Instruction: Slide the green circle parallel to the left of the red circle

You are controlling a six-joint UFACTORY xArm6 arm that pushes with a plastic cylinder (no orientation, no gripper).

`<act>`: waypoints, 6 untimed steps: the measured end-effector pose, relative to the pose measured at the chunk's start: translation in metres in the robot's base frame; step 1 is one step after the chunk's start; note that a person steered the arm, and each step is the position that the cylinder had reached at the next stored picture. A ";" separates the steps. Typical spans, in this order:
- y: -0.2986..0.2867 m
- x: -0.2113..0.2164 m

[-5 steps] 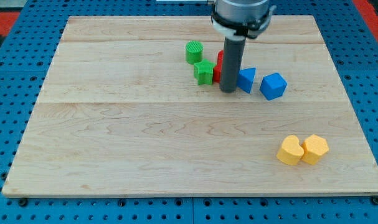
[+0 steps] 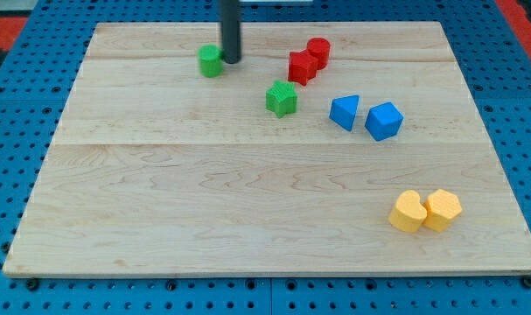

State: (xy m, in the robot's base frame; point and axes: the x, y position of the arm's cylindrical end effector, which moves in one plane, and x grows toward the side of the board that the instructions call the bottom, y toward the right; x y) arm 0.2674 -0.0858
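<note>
One tip (image 2: 232, 61) – beside green circle (image 2: 211, 61)

The rod (image 2: 230, 31) is cut off by the frame's top edge; it stands by the green circle's (image 2: 211, 60) right edge.

Straight dark rod (image 2: 231, 31), round in section, plain matte surface — blunt lower end, my tip (image 2: 232, 61)

lighting bright and even from above. worktop (image 2: 248, 219) shows no glare; blocks cast only faint, short shadows. focus sharp except on the moving rod and green circle, no visible edge distortion.
</note>
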 end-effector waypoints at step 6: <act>-0.086 0.015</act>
State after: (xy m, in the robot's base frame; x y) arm 0.2819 -0.1718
